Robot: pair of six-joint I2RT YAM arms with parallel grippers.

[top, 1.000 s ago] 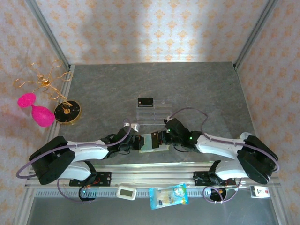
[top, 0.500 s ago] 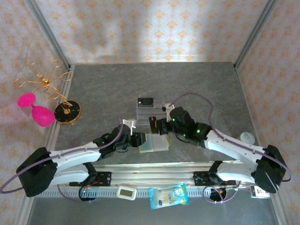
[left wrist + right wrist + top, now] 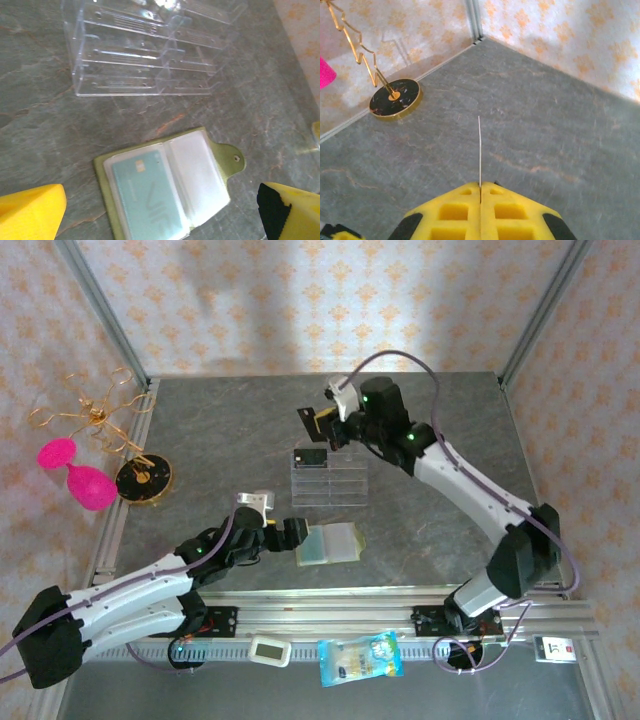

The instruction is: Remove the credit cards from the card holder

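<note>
Left pincer (image 3: pixel 287 534): released, jaws wide apart, grasping nothing, low over the counter (image 3: pixel 450 420) near its front edge. The left wrist view puts the two yellow fingers (image 3: pixel 31 212) in the bottom corners, with the card holder (image 3: pixel 229 156) between and beyond them, touching neither.

The card holder lies open and flat. From above it is a pale patch just at the pincer's 3 o'clock. The wrist view adds the detail: one teal card (image 3: pixel 145 195) sits in the left clear pocket, the right pocket looks bare, and the snap tab points to 3 o'clock.

A clear tray (image 3: pixel 328 478) stands at the holder's 12 o'clock, apart from it. The top view shows a dark flat piece (image 3: pixel 311 457) in its far left compartment.

Right pincer (image 3: pixel 480 192): clenched on a credit card (image 3: pixel 479 145). Its own camera catches the card edge-on, a thin pale line rising from the closed fingers. The top view shows it as a dark flap, held up beyond the tray at 12 o'clock.

A gold wire stand (image 3: pixel 395 98) on a black round base sits by the left wall, at 10 o'clock from the pincer in the right wrist view.
</note>
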